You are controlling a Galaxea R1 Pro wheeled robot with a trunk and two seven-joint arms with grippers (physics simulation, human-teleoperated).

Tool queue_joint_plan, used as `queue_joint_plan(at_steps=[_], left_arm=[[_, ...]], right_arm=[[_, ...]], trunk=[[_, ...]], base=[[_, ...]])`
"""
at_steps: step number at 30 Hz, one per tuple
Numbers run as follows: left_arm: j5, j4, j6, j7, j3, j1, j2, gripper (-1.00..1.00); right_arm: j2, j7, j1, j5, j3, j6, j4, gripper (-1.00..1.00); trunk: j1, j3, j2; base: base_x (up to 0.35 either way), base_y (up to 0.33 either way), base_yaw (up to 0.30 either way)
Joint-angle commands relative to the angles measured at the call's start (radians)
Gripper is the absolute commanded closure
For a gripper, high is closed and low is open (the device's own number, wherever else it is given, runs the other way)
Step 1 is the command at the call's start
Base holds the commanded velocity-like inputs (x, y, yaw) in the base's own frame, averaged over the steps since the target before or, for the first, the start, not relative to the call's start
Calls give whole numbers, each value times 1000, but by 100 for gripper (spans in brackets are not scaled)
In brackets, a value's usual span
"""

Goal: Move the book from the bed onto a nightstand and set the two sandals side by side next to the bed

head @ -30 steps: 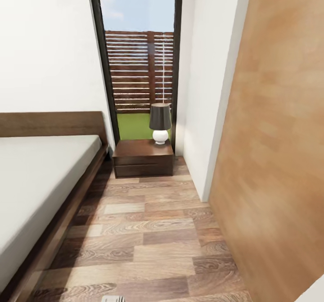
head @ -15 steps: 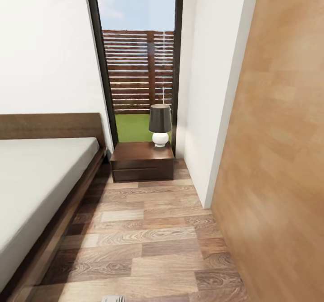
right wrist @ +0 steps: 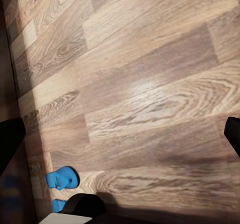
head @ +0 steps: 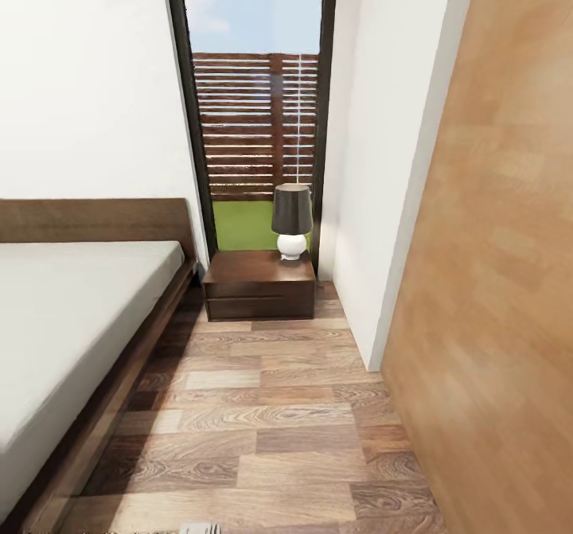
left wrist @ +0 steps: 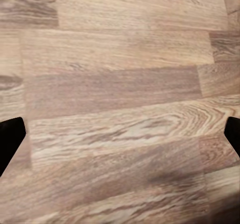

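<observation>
The robot faces down a narrow aisle of the bedroom, with the bed [head: 72, 319] along its left and a wood-panelled wall [head: 509, 279] close on its right. At the far end, the nightstand [head: 261, 283] stands just beside the headboard [head: 91, 220] under a tall dark-framed window [head: 255, 112]. A dark-shaded table lamp [head: 291, 220] sits at the nightstand's back right corner, leaving most of the glossy top free, which suits it as a landing place for the book. No book lies on the visible stretch of grey mattress. Both arms appear to hang low, probably tucked for travel. The left pincer [left wrist: 120, 134] has its dark tips far apart over bare plank floor [left wrist: 120, 73], holding nothing. The right pincer [right wrist: 120, 139] is likewise spread wide and empty. Near it, by a dark rounded part of the robot, a bright blue sandal [right wrist: 62, 178] lies on the planks, with a second blue scrap, possibly its mate, just beside it.
</observation>
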Motion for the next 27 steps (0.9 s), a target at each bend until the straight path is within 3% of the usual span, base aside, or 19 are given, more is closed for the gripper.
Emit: queue_joint_plan(at_steps=[1, 9, 27], left_arm=[[-6, 1, -2, -3, 8, -1, 0, -100], [-6, 1, -2, -2, 8, -1, 0, -100], [-5, 1, -2, -2, 8, -1, 0, -100]], right_arm=[[-1, 3, -1, 2, -4, -3, 4, -100], [-1, 3, -1, 2, -4, -3, 4, -100], [-1, 3, -1, 2, -4, -3, 4, -100]], trunk=[[0, -1, 0], [0, -1, 0], [0, -1, 0]], base=[[0, 0, 78], [40, -14, 22], [286, -80, 0]])
